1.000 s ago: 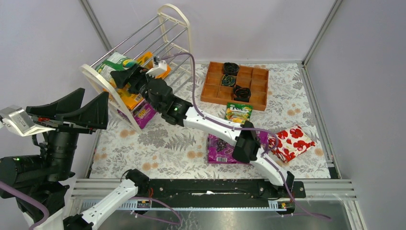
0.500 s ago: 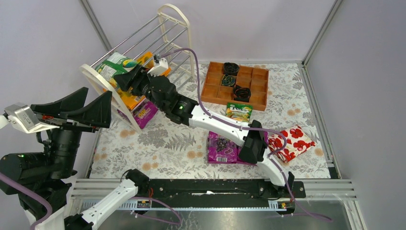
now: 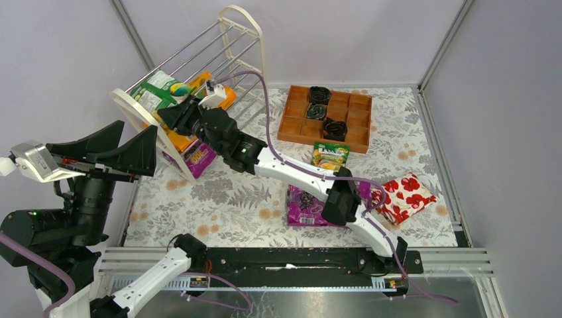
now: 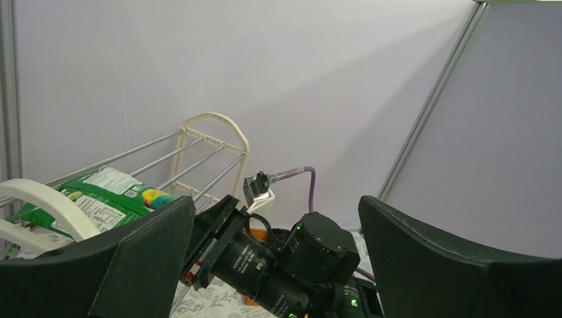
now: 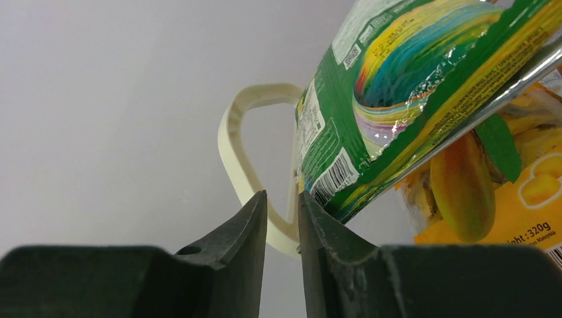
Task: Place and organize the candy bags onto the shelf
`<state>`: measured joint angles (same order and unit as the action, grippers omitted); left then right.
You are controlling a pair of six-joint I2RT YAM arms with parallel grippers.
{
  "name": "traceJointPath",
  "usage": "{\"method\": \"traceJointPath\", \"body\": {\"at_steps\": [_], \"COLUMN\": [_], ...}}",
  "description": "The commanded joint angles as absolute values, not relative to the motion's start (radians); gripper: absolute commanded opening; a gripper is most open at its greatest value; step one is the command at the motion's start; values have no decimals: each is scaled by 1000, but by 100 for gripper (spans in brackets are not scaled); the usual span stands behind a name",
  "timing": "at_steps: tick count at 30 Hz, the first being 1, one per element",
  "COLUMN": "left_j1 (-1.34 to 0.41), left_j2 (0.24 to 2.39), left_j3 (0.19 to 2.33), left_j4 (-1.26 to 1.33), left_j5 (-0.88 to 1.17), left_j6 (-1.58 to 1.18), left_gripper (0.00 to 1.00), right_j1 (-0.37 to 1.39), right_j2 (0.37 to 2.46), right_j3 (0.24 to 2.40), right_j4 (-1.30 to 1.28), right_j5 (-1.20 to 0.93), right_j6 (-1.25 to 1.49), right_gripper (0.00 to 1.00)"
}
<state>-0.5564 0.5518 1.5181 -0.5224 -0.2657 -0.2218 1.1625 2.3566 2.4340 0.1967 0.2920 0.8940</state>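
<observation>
While the green candy bag (image 3: 157,90) lies lengthwise along the shelf's (image 3: 240,8) slanted rods, the empty right gripper (image 5: 282,196) is nearly closed and the left gripper (image 4: 277,203) gapes.

Cream-white plastic rack with silver metal rods (image 5: 227,149). Glossy green flat pouch (image 5: 397,86), rainbow swirl, white barcode panel. Glossy orange flat pouch (image 5: 510,192), yellow mango picture. Glossy purple flat pouch (image 3: 305,205), dark grape print. Grey-white tablecloth (image 3: 225,192), fern and peach flower pattern.
</observation>
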Motion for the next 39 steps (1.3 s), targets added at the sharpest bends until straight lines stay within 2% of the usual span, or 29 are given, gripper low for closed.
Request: {"method": "traceJointPath", "body": {"at_steps": [1,6,9,13,16,20,24,31,35,39], "left_j1": [-558,-558,-558,-558,-558,-557,-558,-558,-558,-558], "left_j2": [554,560,565,571,568,568,566,555,552,551], "left_j3": [1535,1542,1545,1544,1532,1519,1518,1542,1551,1548], "left_j4": [-497,-497,-496,-494,-482,-474,-475,-482,-486,-486], "left_j5": [-264,-260,-257,-252,-247,-240,-235,-238,-241,-238], "left_j6": [-221,-222,-222,-224,-224,-229,-233,-229,-227,-227], "left_gripper": [99,99,99,99,99,99,99,99,99,99], "right_j1": [1164,1164,1164,1164,1164,1158,1143,1132,1131,1131], "right_j2": [2403,2428,2404,2240,2095,2001,2024,2144,2191,2227], "right_j3": [2512,2554,2567,2425,2188,2019,2025,2173,2234,2283], "right_j4": [247,262,226,182,234,286,283,236,231,222], "right_j5": [281,270,249,293,362,397,355,310,303,298], "right_j6": [915,902,857,754,721,749,791,849,865,872], "right_gripper": [30,29,33,45,62,70,77,78,72,60]}}
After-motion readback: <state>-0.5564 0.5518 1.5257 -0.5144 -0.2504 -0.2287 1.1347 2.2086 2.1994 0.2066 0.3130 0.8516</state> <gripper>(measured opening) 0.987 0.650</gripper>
